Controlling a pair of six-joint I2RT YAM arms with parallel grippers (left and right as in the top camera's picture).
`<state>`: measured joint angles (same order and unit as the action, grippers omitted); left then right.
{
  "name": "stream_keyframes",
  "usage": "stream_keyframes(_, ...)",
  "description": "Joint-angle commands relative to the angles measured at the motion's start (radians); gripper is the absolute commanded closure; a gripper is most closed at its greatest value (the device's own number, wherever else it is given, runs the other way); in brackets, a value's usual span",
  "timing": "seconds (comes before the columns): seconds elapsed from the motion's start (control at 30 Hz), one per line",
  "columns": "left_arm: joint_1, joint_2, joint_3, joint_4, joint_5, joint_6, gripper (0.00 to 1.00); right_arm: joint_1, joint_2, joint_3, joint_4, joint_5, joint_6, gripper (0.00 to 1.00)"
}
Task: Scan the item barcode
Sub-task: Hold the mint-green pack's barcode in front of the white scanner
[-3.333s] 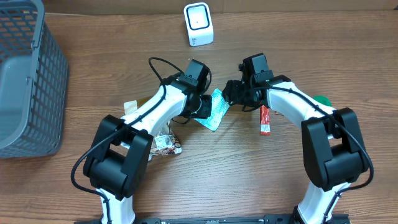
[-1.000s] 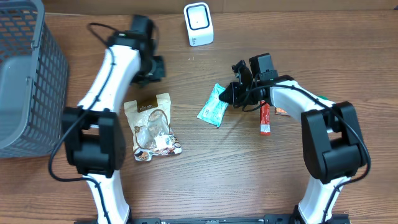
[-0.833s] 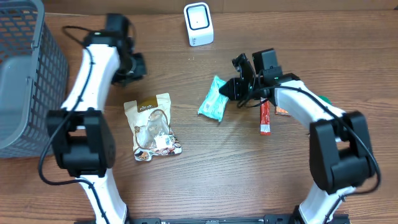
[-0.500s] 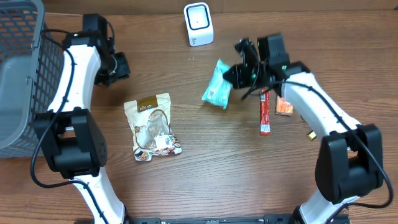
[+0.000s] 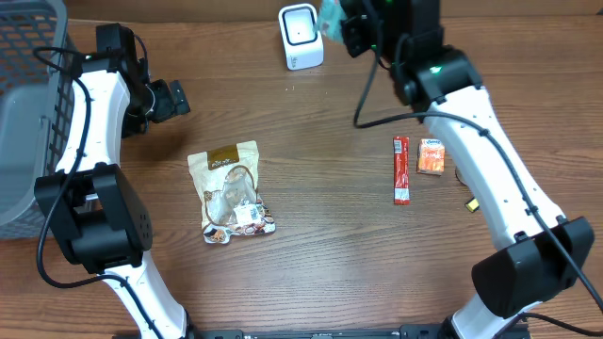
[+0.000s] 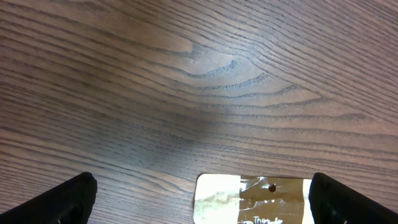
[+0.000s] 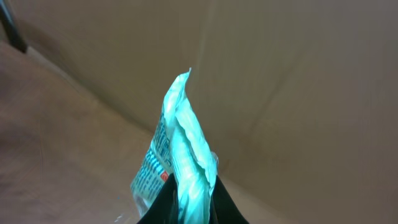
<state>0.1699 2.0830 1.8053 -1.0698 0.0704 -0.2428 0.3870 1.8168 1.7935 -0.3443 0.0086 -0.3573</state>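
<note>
Packet: teal packet [image 5: 329,13] held aloft, just beside scanner [image 5: 300,36], on its right-arm side
Right tool [image 5: 350,26]: pinching packet's lower end, long axis upright
Left tool [image 5: 173,98]: spread, well apart

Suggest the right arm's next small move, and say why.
Probably ease the teal packet across to face the white scanner. The right gripper holds it pinched and raised just to the scanner's right, not yet squarely in front of it.

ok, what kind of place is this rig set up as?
Probably a mock shop checkout: white scanner, grey basket, snack pouch on a wooden table, and the right gripper holding a teal packet near the scanner.
</note>
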Motion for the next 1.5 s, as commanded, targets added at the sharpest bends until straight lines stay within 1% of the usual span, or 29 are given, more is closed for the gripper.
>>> stream_keyframes(0.0,-0.002,-0.042,0.02,0.002,-0.003,0.011,0.0,0.04,0.015,0.019,0.091,0.113,-0.231,0.97)
stream_keyframes(0.13,-0.002,-0.042,0.019,0.002,-0.003,0.011,0.0,0.062,0.067,0.018,0.225,0.177,-0.303,0.97)
stream_keyframes(0.33,-0.002,-0.042,0.02,0.002,-0.003,0.011,0.0,0.061,0.199,0.018,0.433,0.179,-0.316,0.97)
stream_keyframes(0.57,-0.002,-0.042,0.02,0.002,-0.003,0.011,0.0,0.062,0.414,0.018,0.774,0.179,-0.444,0.97)
stream_keyframes(0.73,-0.002,-0.042,0.02,0.002,-0.003,0.011,0.0,0.061,0.534,0.018,0.922,0.179,-0.547,0.96)
stream_keyframes(1.07,-0.002,-0.042,0.02,0.002,-0.003,0.011,0.0,0.059,0.627,0.018,0.972,0.186,-0.565,0.96)
stream_keyframes(1.17,-0.002,-0.042,0.02,0.002,-0.003,0.011,0.0,0.055,0.643,0.018,0.969,0.203,-0.586,0.96)
stream_keyframes(1.47,-0.002,-0.042,0.02,0.002,-0.003,0.011,0.0,0.048,0.666,0.018,0.996,0.216,-0.586,0.96)
